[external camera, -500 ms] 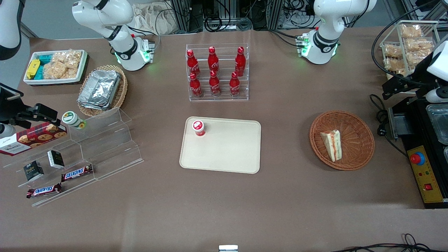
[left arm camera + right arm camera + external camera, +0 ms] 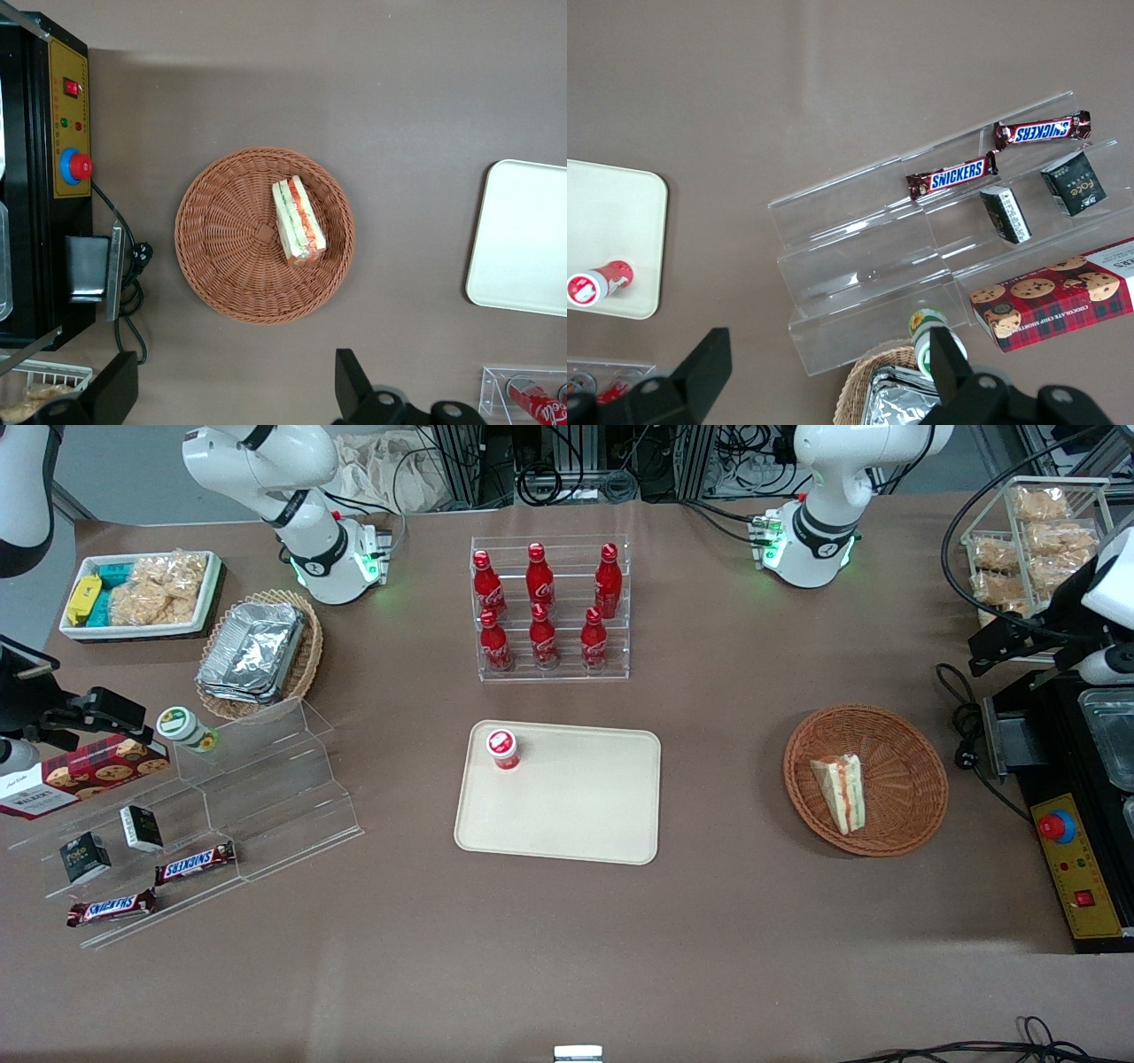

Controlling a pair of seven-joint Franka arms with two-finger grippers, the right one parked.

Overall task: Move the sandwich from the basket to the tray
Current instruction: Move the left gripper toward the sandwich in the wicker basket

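— Gripper (image 2: 235,390): hanging high over the table with fingers (image 2: 354,381) spread wide apart, gripping nothing, looking down on the basket (image 2: 221,266) from the wrist view.

— And the sandwich (image 2: 298,220)?

— Lying in the basket, off its centre toward the tray's side, resting on the weave with the striped filling edge turned up. Touching nothing but the wicker.

— Handling like what, judging by the look?

— Probably light and soft: white bread, red-orange and green layers, likely squashing or sliding apart under a hard pinch. Nothing stiff to lean on.

— So taking hold where?

— Best closing across the two flat bread faces, near the middle of the wedge, squeezing the layers together rather than prying them. Going gently; avoiding the thin tip, likely to fold.

— And the tray (image 2: 585,815)?

— Sitting well apart from the basket, toward the parked arm's end, with a small red-capped bottle (image 2: 502,748) standing near one corner. Plenty of bare beige surface showing for setting down.
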